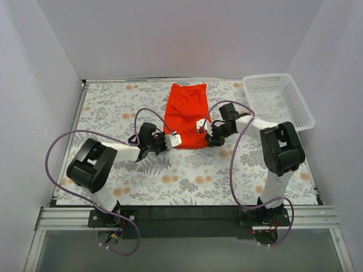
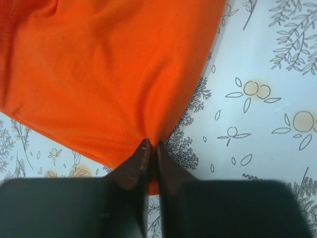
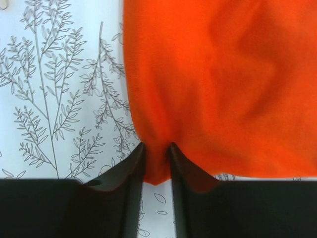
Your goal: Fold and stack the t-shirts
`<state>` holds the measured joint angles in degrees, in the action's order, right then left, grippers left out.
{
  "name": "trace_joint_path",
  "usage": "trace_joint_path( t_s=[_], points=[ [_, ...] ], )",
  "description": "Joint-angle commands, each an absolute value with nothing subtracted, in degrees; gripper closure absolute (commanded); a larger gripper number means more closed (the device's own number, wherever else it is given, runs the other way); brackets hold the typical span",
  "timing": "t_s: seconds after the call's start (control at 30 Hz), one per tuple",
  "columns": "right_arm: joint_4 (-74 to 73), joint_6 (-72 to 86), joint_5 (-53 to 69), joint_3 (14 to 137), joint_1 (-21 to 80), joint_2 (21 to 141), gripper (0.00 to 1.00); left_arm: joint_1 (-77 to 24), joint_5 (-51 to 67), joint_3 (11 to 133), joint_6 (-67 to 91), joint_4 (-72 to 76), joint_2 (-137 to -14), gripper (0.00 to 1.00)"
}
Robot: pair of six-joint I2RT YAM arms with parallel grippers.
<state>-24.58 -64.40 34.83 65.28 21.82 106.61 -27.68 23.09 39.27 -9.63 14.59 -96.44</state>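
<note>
One orange-red t-shirt (image 1: 186, 110) lies folded into a long strip on the flowered table, running from the back edge toward the middle. My left gripper (image 1: 174, 140) is at its near left corner. In the left wrist view the jaws (image 2: 152, 144) are pressed together on a pinch of the cloth (image 2: 109, 74). My right gripper (image 1: 201, 127) is at the near right corner. In the right wrist view its jaws (image 3: 156, 146) stand a little apart with the shirt's corner (image 3: 223, 84) bunched between them. No other t-shirt shows.
A white mesh basket (image 1: 278, 99) stands at the back right corner, partly over the table's edge. White walls close in the left, back and right sides. Purple cables loop from both arms over the flowered tablecloth (image 1: 187, 175).
</note>
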Motion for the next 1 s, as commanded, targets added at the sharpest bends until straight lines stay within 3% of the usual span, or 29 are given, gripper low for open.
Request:
trace_joint_path(
  t_s=[0.0,0.03,0.17,0.33,0.57,0.77,0.97],
  points=[
    [-24.26,-61.79,31.38,64.78,22.24,107.23,0.75,-28.91,22.59,37.27,-9.23,10.64,-96.07,1.00],
    [-24.34,-61.18,31.12,64.08,22.24,106.97,0.87,-29.26,22.59,36.48,-8.45,10.37,-95.37,1.00],
    [-26.36,-59.77,32.60,60.74,22.24,102.76,0.98,-32.78,23.11,33.93,-5.90,7.39,-90.71,1.00],
    [-42.60,-68.36,37.70,59.16,21.97,90.90,0.99,-41.64,21.71,31.03,-1.33,-2.34,-76.95,1.00],
    [-53.24,-70.49,43.06,56.07,22.06,71.65,0.99,-51.59,18.54,33.30,11.76,-13.78,-52.67,1.00],
    [-55.90,-68.04,46.40,58.88,21.97,64.25,0.99,-52.38,23.11,38.40,15.03,-23.19,-49.30,1.00],
    [-55.46,-67.33,46.76,61.69,22.06,71.61,0.99,-52.29,24.70,37.80,15.21,-23.65,-53.43,1.00]
  ],
)
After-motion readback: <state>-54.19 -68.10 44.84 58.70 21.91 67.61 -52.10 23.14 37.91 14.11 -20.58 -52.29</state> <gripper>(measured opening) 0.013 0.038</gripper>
